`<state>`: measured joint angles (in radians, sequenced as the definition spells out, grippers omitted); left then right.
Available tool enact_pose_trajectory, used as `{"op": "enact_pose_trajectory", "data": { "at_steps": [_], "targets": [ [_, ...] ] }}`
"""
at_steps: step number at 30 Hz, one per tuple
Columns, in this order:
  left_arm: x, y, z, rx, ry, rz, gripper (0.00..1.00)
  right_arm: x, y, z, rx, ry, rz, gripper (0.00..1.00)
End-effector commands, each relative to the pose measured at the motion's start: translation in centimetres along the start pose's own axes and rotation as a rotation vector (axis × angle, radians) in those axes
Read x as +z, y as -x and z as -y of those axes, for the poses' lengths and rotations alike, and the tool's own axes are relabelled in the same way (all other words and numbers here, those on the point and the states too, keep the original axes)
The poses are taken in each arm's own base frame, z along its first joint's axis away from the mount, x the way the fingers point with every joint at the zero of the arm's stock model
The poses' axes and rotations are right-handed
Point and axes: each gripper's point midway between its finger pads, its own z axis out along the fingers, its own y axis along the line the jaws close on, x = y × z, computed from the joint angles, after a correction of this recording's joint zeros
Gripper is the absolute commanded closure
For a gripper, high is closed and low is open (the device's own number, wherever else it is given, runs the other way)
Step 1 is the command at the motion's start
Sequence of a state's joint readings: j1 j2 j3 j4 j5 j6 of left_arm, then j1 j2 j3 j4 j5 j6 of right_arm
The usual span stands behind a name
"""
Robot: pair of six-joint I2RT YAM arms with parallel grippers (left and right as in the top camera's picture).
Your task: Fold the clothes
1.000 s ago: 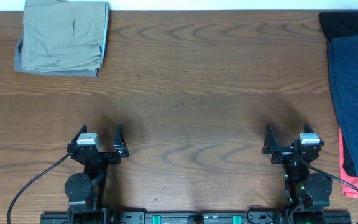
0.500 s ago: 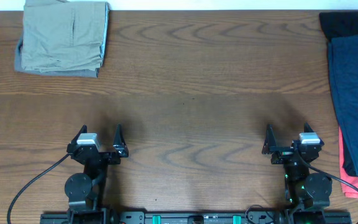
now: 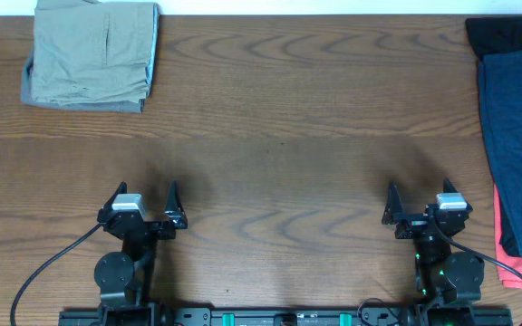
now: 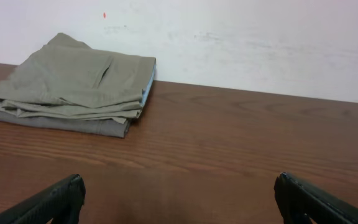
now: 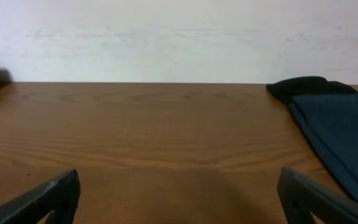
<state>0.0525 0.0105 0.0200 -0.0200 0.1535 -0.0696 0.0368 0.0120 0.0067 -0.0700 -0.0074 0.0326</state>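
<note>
Overhead: my left gripper hovers near the front edge of the brown wood-grain table, left side, jaws spread wide over bare wood. My right gripper sits level with it on the right side, jaws also wide apart over bare wood. Both are well apart from any cloth. A folded khaki-grey garment lies in the far left corner, a neat rectangular stack with a pale blue edge showing along its right side. On the left wrist view it is up ahead and to the left, against the white wall. A long dark navy garment lies flat along the table's right edge. A black cloth is bunched at its far end in the corner, touching it. A coral-pink fabric sticks out from under the navy piece at the near end. On the right wrist view, black fingertips frame bare table, with the navy and black cloth off to the right.
</note>
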Motion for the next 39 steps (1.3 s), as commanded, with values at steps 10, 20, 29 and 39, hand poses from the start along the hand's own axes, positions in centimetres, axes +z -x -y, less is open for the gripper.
{"op": "enact_pose_trajectory", "data": {
  "at_steps": [10, 20, 29, 39],
  "targets": [
    [0.1, -1.5, -0.1, 0.012, -0.004, -0.046, 0.02, 0.0, 0.0, 0.6, -0.014, -0.026, 0.000, 0.01],
    [0.1, -1.5, -0.1, 0.012, -0.004, -0.046, 0.02, 0.0, 0.0, 0.6, -0.014, -0.026, 0.000, 0.01],
    [0.1, -1.5, -0.1, 0.012, -0.004, -0.046, 0.02, 0.0, 0.8, -0.4, 0.056, 0.033, 0.032, 0.01],
    [0.1, -1.5, -0.1, 0.012, -0.004, -0.046, 0.02, -5.5, 0.1, -12.5, 0.631, 0.789, -0.281, 0.01]
  ]
}}
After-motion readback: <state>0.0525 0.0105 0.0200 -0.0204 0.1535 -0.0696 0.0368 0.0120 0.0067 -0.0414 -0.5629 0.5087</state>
